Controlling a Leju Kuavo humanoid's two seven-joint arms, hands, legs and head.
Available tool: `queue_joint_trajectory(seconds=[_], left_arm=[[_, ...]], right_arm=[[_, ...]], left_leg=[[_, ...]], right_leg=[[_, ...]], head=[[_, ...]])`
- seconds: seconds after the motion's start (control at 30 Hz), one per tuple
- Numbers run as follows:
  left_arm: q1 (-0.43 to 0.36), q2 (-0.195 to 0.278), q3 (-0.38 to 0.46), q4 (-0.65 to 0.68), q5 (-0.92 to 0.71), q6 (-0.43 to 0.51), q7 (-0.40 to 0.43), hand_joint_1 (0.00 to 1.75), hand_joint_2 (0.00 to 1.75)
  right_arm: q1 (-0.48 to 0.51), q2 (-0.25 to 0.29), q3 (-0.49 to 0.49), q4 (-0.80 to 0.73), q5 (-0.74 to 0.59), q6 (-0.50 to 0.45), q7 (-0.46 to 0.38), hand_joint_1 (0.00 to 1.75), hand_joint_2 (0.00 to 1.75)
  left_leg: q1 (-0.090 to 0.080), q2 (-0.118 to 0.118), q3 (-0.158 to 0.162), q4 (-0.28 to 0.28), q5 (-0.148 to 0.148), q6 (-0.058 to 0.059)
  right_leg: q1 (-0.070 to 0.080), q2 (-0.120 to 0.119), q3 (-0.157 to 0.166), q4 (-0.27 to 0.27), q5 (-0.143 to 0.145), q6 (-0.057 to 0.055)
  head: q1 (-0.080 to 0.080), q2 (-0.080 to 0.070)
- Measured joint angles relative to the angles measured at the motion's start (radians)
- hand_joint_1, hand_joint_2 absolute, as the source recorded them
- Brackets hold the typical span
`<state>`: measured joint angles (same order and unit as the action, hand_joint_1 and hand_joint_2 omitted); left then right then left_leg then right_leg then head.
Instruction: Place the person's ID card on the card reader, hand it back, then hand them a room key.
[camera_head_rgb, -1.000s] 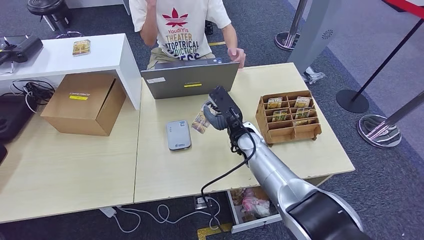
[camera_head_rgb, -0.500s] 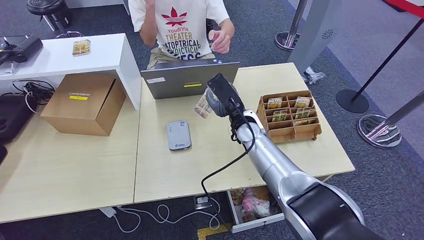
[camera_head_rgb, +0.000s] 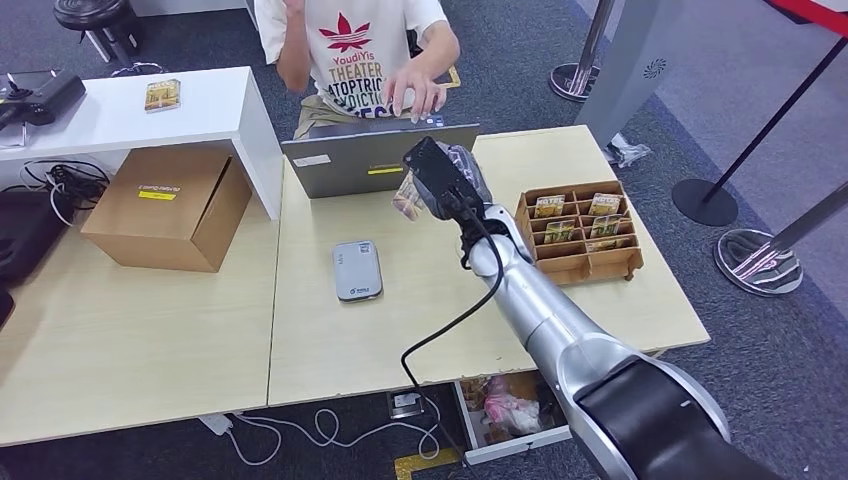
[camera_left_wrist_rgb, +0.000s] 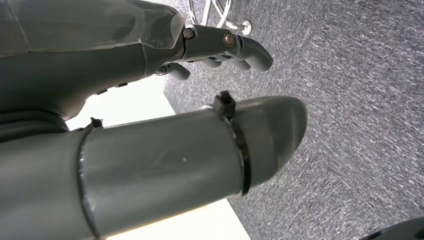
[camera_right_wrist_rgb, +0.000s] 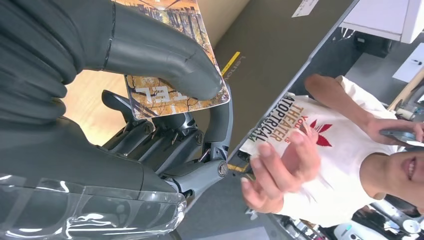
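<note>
Handing step under way — right robot hand (camera_head_rgb: 437, 187) pinches card (camera_right_wrist_rgb: 172, 75) above laptop (camera_head_rgb: 378, 158); person's hand (camera_head_rgb: 412, 90) beyond it. Next — reach closer, release on their grip

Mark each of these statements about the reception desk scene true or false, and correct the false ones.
1. The right hand holds a card. True.
2. The card reader has a card lying on it. False: its top is bare.
3. The person's hand reaches over the laptop. True.
4. The wooden rack is empty. False: cards stand in its back slots.
5. The cardboard box sits on the white shelf. False: it sits on the desk below the shelf.
</note>
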<state>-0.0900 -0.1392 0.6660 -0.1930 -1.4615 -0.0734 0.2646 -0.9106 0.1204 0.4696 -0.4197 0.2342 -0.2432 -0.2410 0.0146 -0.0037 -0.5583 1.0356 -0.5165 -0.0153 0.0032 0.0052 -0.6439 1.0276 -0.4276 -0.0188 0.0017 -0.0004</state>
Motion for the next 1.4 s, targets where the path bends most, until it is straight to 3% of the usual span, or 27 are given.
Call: queue_joint_trajectory(seconds=[0.67,1.4], left_arm=[[0.002,0.0,0.001,0.0,0.015,0.012,0.01,0.0,0.0],[0.005,0.0,0.0,0.0,-0.023,0.012,-0.003,0.0,0.0]], right_arm=[[-0.061,0.048,0.028,-0.001,0.079,0.005,0.026,1.75,1.75],[-0.095,0.017,0.031,0.027,0.101,-0.006,0.098,1.75,1.75]], left_leg=[[0.0,0.0,0.0,0.0,0.0,0.0],[0.0,0.0,0.001,0.0,0.0,0.0]], right_leg=[[0.0,0.0,0.0,0.0,0.0,0.0],[0.0,0.0,0.0,0.0,0.0,0.0]], head=[[0.0,0.0],[0.0,0.0]])
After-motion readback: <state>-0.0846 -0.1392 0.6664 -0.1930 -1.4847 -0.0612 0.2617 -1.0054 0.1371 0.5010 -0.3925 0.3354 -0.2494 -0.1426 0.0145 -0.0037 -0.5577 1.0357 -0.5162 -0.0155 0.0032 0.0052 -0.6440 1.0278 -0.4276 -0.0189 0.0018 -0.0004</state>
